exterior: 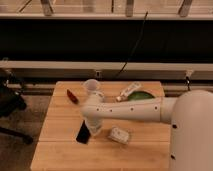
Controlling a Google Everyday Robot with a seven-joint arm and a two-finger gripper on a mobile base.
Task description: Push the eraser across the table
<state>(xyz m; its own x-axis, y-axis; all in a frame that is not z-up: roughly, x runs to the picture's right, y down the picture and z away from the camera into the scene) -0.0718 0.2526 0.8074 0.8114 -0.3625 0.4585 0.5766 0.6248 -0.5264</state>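
1. Camera view: a light wooden table (60, 150) is seen from above, with a white robot arm (135, 110) reaching over it from the right.
2. The gripper (93, 131) is lowered near the table's middle, its fingers nearly closed.
3. The eraser (83, 134), a flat black slab, lies on the table just beside the gripper, on its left and apparently touching it.
4. A small white-grey block (119, 135) is seen just right of the gripper.
5. A red object (72, 96), a clear cup (91, 86) and a green bowl (141, 96) are placed toward the far edge.
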